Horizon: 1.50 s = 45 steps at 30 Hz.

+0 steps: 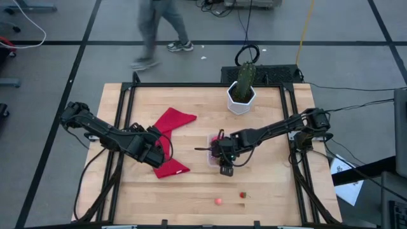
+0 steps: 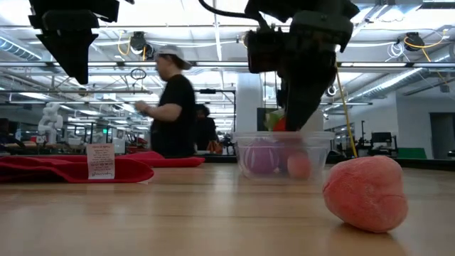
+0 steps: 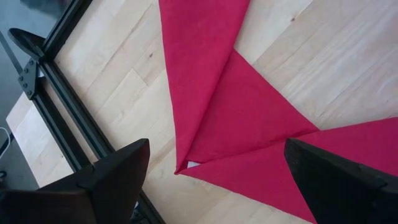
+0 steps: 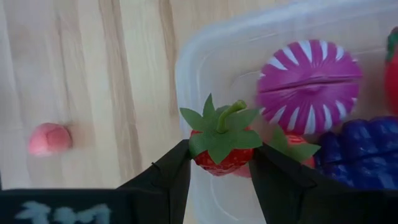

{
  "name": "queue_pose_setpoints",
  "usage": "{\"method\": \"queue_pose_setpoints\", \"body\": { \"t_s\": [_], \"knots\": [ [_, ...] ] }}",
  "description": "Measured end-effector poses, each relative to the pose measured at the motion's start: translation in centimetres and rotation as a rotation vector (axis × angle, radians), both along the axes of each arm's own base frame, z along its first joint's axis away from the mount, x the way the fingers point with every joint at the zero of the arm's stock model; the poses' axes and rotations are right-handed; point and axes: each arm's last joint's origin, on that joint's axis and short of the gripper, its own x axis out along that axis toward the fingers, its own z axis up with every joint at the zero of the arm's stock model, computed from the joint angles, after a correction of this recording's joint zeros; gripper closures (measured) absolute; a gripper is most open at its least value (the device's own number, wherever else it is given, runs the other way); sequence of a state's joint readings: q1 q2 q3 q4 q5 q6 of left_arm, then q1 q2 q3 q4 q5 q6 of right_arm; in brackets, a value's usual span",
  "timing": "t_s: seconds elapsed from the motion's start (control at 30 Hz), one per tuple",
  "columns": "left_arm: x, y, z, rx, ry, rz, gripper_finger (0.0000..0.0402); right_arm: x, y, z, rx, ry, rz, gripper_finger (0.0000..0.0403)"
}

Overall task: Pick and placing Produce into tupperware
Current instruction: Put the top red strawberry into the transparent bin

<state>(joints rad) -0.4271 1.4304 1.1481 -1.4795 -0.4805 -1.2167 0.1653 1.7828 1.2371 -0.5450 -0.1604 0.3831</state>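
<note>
Two dark fingers of the right gripper [image 4: 219, 163] pinch a red strawberry [image 4: 219, 149] by its sides, hanging over the rim of the tupperware [image 4: 261, 37]. Inside the tupperware lie a pink-and-white striped piece [image 4: 309, 78] and purple grapes [image 4: 357, 152]. Placing is in hand; next, I judge, the jaws must part above the tupperware. Well apart from it wait a pink piece [image 1: 218, 201] and a red piece [image 1: 242, 195]. Beyond, the left gripper [image 3: 214, 177] hovers spread over the red cloth [image 3: 217, 93].

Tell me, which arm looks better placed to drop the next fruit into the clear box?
The right one, I'd say. Its gripper already pinches a toy strawberry above the box. The left gripper hangs open over the red cloth, away from the box.
</note>
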Motion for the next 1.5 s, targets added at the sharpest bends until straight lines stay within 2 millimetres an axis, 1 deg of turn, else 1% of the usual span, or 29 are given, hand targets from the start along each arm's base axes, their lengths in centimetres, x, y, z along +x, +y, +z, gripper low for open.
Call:
{"method": "queue_pose_setpoints", "body": {
  "t_s": [0.17, 0.57, 0.7, 0.83, 1.1, 1.5],
  "knots": [
    [0.0, 0.0, 0.0, 0.000, 0.000, 0.000, 0.0023, -0.3, -0.1, -0.9, 0.010, -0.011, -0.013, 0.0259],
    [0.0, 0.0, 0.0, 0.001, 0.000, -0.001, 0.0023, -0.3, -0.1, -0.9, 0.002, -0.021, -0.001, 0.0259],
    [0.0, 0.0, 0.0, 0.001, 0.000, -0.001, 0.0023, -0.3, -0.1, -0.9, 0.027, -0.016, 0.007, 0.0259],
    [0.0, 0.0, 0.0, 0.003, -0.001, -0.001, 0.0023, -0.2, 0.0, -0.4, 0.055, -0.021, 0.016, 0.0259],
    [0.1, 0.0, 0.0, 0.012, -0.014, -0.004, 0.0023, -0.5, 0.0, 1.7, 0.057, -0.082, 0.028, 0.0259],
    [0.2, 0.0, 0.0, 0.009, -0.017, -0.010, 0.0023, -0.5, -0.2, 1.6, 0.043, -0.076, 0.034, 0.0259]
  ]
}}
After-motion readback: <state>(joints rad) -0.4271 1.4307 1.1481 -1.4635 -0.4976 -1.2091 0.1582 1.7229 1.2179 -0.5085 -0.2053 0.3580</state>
